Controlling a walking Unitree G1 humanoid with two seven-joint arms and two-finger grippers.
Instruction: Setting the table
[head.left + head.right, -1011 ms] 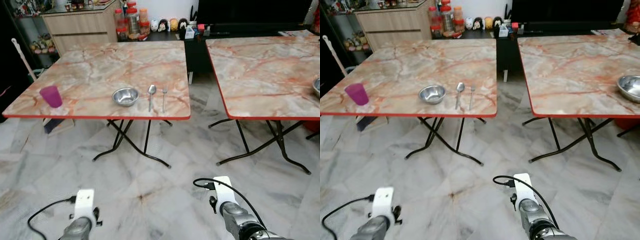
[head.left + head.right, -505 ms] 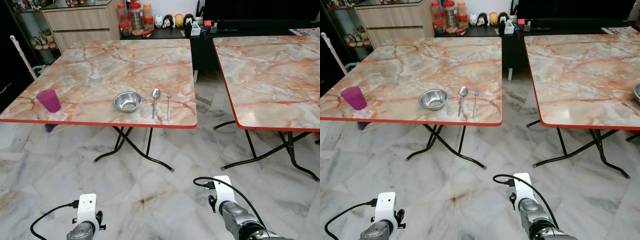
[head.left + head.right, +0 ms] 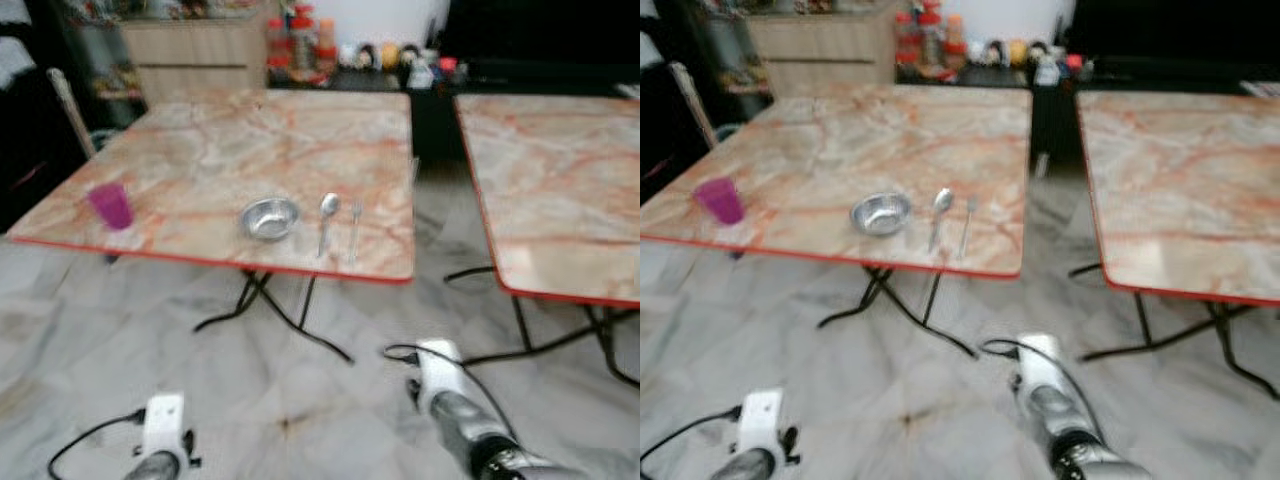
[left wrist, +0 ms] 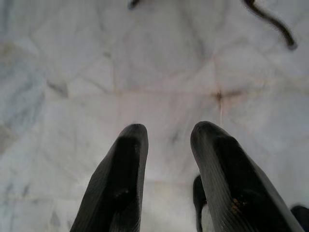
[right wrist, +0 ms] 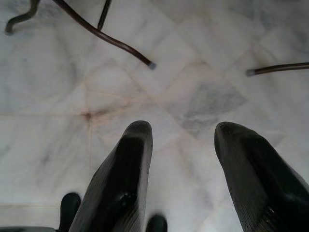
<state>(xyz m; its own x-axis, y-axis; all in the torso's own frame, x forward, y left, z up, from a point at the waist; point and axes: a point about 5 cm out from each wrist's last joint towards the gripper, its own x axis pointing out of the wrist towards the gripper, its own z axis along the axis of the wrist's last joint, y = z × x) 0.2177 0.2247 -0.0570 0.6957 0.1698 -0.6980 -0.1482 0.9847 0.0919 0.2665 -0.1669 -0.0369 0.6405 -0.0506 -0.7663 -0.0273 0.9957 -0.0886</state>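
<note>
1. Bowl [image 3: 269, 217], spoon [image 3: 327, 219] and fork [image 3: 354, 226] lie together on the left table [image 3: 250, 140]; cup [image 3: 111, 206] stands well apart.
2. Left gripper [image 4: 166, 140] and right gripper [image 5: 186, 140] hang low, fingers spread, empty.
3. Better walk close before reaching.

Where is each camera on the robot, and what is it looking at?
Left eye view: on the head, looking forward and down at the table with the purple cup, bowl, spoon and fork; both forearms show.
Right eye view: the same scene.
Left wrist view: looks along the open left gripper at the floor.
Right wrist view: looks along the open right gripper at the floor and table legs.
Both wrist views share the marble floor.
</note>
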